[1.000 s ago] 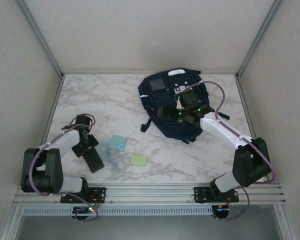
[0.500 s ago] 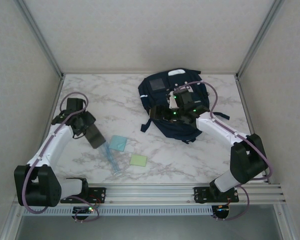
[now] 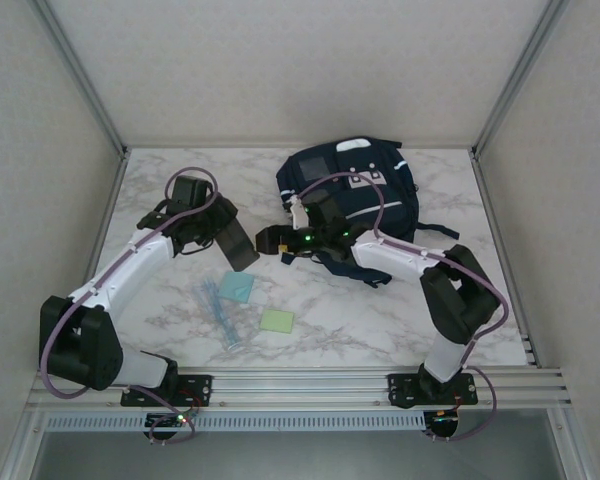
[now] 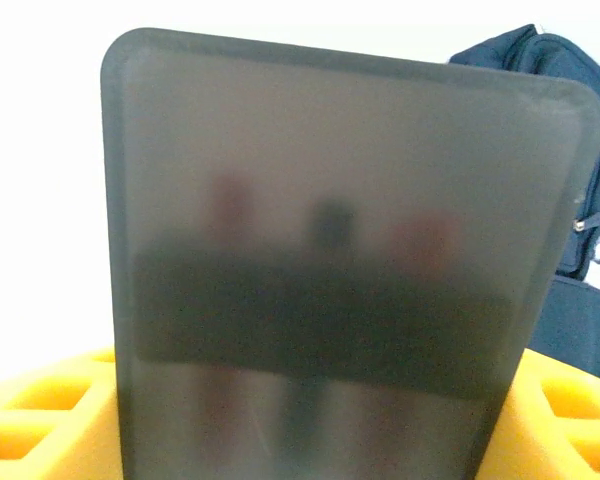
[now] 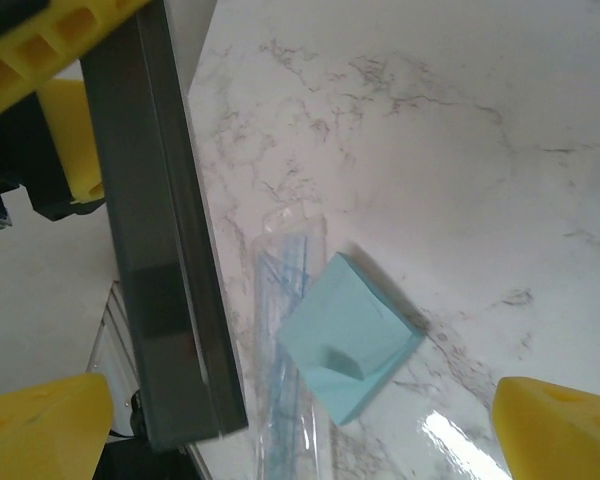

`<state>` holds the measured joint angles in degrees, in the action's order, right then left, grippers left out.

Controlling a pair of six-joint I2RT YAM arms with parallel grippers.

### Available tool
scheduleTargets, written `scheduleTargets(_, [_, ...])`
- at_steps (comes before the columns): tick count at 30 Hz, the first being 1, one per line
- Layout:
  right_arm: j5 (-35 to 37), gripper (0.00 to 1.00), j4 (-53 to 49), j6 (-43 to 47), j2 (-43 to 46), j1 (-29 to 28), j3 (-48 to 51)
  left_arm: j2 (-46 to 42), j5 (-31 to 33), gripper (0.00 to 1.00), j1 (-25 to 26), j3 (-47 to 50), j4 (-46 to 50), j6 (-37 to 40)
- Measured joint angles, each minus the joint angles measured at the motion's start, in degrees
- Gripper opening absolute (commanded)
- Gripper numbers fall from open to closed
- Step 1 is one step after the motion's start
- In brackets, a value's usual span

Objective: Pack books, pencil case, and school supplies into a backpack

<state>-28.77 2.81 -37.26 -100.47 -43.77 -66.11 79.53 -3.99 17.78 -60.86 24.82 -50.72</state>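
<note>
My left gripper (image 3: 213,229) is shut on the pencil case (image 3: 237,244), a dark flat pouch with rounded corners, and holds it above the table left of the backpack (image 3: 358,182). In the left wrist view the pencil case (image 4: 330,250) stands between the yellow fingers (image 4: 40,420). My right gripper (image 3: 268,240) is open and reaches left from the backpack, close to the case's right edge. In the right wrist view the case (image 5: 165,270) shows edge-on, left of my open right gripper (image 5: 300,440). The light-blue pad (image 3: 238,287) lies below. The books are out of view.
A pale-green pad (image 3: 276,320) and a clear packet of pale-blue sticks (image 3: 218,314) lie on the marble table (image 3: 400,310) toward the front. The packet (image 5: 292,300) touches the blue pad (image 5: 345,335). Frame posts and walls ring the table.
The left arm lifted the pencil case off the front left of the table and carried it back and right. The right gripper left the backpack and swung left toward the case.
</note>
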Motion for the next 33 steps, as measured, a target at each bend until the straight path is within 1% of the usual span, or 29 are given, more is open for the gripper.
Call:
scheduleTargets(4, [-0.3,0.89,3.6,-0.9,-3.7,-2.1,-1.8,0.0,-0.3,0.57,0.7,0.0,-1.3,-1.7])
scheduleTargets(6, [-1.0,0.82,5.2,-1.3,-6.0,-3.1,-3.6,0.0,-0.5,0.57,1.2,0.0,-1.8,-2.2])
scheduleTargets(10, [-2.2,0.48,7.1,-2.6,-9.7,-4.3,-7.0,0.0,-0.7,0.57,1.6,0.7,-3.5,-3.6])
scheduleTargets(11, [-2.4,0.42,7.6,-2.6,-10.1,-4.5,-7.4,0.0,-0.7,0.57,1.6,1.1,-3.8,-3.8])
scheduleTargets(12, [-2.5,0.37,7.9,-3.1,-10.3,-4.5,-7.5,0.0,-0.9,0.58,1.6,1.4,-4.0,-4.0])
scheduleTargets(14, [-2.7,0.25,8.3,-3.0,-10.3,-4.5,-7.5,0.0,-1.1,0.63,1.6,2.1,-4.1,-4.5])
scheduleTargets(16, [-3.2,0.10,8.7,-2.4,-10.2,-4.7,-7.5,0.0,-1.3,0.72,1.6,2.3,-4.2,-4.4])
scheduleTargets(17, [-3.3,0.08,8.7,-2.5,-10.1,-4.7,-7.5,0.0,-1.2,0.78,1.6,2.3,-4.1,-4.5])
scheduleTargets(20, [-2.5,0.08,8.1,-2.5,-9.6,-4.7,-7.1,-0.2,-1.6,0.96,2.1,2.3,-4.8,-4.9])
scheduleTargets(21, [-2.1,0.08,7.8,-2.5,-9.2,-4.6,-6.7,-0.3,-1.6,1.00,2.3,2.3,-5.0,-4.9])
scheduleTargets(26, [-0.2,0.10,1.8,-2.3,-4.0,-3.9,-3.5,-1.8,0.6,1.00,2.8,0.2,-2.9,-1.1])
scheduleTargets(31, [4.1,0.10,-9.1,0.6,5.5,-0.1,-1.6,-1.9,3.0,1.00,3.2,-5.7,-2.0,9.0])
scheduleTargets(33, [6.4,0.10,-14.0,1.8,9.4,2.4,-1.6,-0.6,3.4,1.00,4.6,-8.5,-1.9,13.8])
